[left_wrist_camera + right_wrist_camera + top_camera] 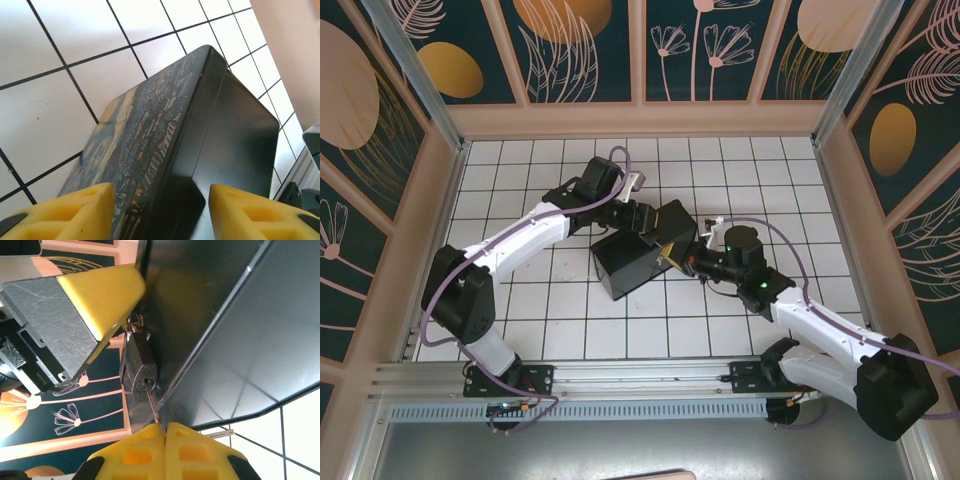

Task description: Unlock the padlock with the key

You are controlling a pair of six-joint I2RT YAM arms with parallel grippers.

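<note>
In the right wrist view the dark grey padlock (139,362) hangs from the hasp on the black box's wall (200,315). The thin silvery key (151,402) has its tip in the keyhole at the padlock's lower end. My right gripper (164,427) is shut on the key's other end. A yellow finger (102,292) of my left gripper touches the box just above the padlock. In the left wrist view my left gripper (160,202) stands open, its fingers (80,210) either side of a corner of the painted box (150,135). From above, both grippers meet at the box (632,262).
A second thin silver piece (218,433) sticks out sideways beside my right fingers. The box sits mid-floor on white tiles (560,320). Painted walls (590,50) enclose the floor, and a metal rail (620,375) runs along the near edge.
</note>
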